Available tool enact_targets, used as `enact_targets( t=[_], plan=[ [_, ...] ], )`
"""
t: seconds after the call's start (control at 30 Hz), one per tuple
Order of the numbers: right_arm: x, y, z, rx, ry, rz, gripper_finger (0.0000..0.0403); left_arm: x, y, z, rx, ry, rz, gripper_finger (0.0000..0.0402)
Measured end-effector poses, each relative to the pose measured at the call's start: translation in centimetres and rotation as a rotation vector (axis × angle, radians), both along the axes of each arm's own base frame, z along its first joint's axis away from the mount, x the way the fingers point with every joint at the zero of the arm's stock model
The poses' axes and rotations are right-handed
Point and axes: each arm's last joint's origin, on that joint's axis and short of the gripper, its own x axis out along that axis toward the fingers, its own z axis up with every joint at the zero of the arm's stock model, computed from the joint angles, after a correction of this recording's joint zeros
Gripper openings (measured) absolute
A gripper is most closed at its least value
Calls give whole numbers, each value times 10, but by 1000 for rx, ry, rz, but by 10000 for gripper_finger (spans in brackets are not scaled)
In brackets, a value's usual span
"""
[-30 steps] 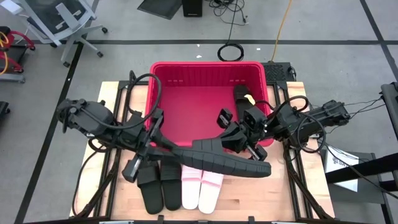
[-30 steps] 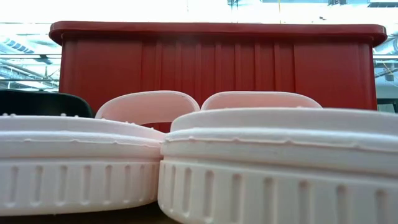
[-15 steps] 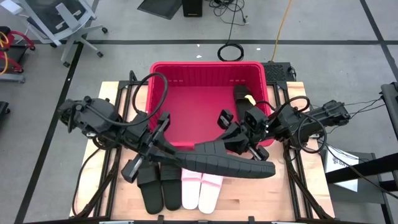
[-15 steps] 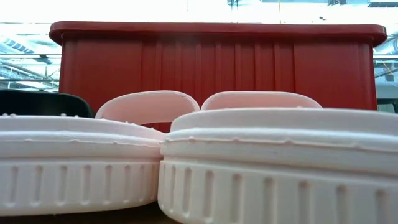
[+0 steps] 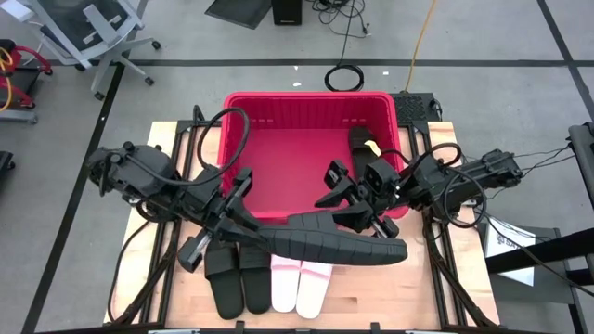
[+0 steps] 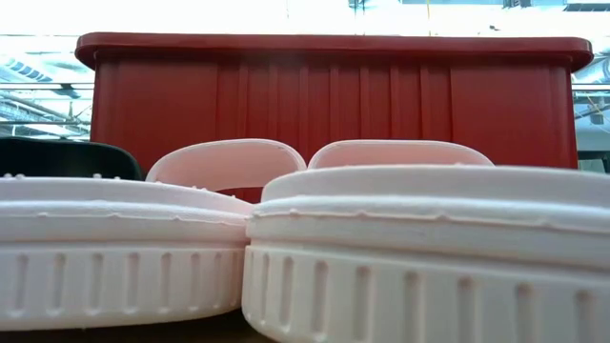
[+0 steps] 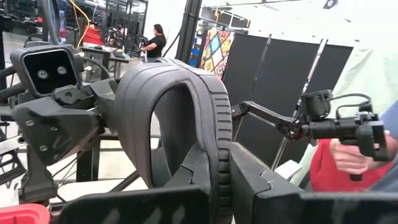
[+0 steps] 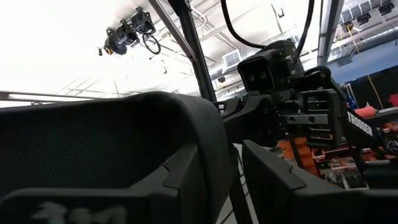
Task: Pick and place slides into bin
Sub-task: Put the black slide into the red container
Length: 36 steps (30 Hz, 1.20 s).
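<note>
One black slide (image 5: 343, 243) is held up in the air over the table, just in front of the red bin (image 5: 278, 153). My left gripper (image 5: 264, 232) is shut on its left end and my right gripper (image 5: 357, 221) is opening at its middle. Two black slides (image 5: 237, 278) and two pink slides (image 5: 299, 283) lie side by side, soles down, on the table's near part. The pink pair fills the low view (image 6: 429, 248). Another black slide (image 5: 360, 144) lies in the bin at its right wall. My left gripper pinches the slide's sole (image 7: 217, 171) edge-on between its two fingers, at the end nearest the left arm. The fingers come level from the table's left. The slide is lifted clear and stands on its side, its strap (image 7: 161, 118) arching out sideways. My right gripper has the slide's sole (image 8: 124, 143) between its two fingers, coming from the table's right and far side. The sole lies flat against one finger (image 8: 93, 202). The slide is clear of the table and the bin.
The bin takes up the table's far middle. The wooden table (image 5: 390, 297) is bare at its near right and near left. A person with a hand-held device (image 7: 354, 140) shows in the room beyond the table.
My left gripper has shifted slightly toward the table's near edge; my right gripper and the held black slide have barely moved. The slides on the table have not moved.
</note>
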Motion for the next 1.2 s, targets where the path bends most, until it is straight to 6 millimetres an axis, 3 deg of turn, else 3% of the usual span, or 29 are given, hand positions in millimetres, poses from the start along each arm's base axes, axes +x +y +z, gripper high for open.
enact_targets(
  t=[0.33,0.7,0.97,1.2],
  plan=[
    [-16,-24,12,3,34,-110,155,-22,1,11,-27,-36,-30,8],
    [-58,-48,28,-82,112,-566,154,-50,12,26,-153,-48,37,7],
    [-74,-56,30,-174,186,-785,159,-68,35,36,-244,-74,227,7],
    [-77,-50,23,-303,325,-1022,160,-80,57,42,-309,-106,453,20]
  ],
)
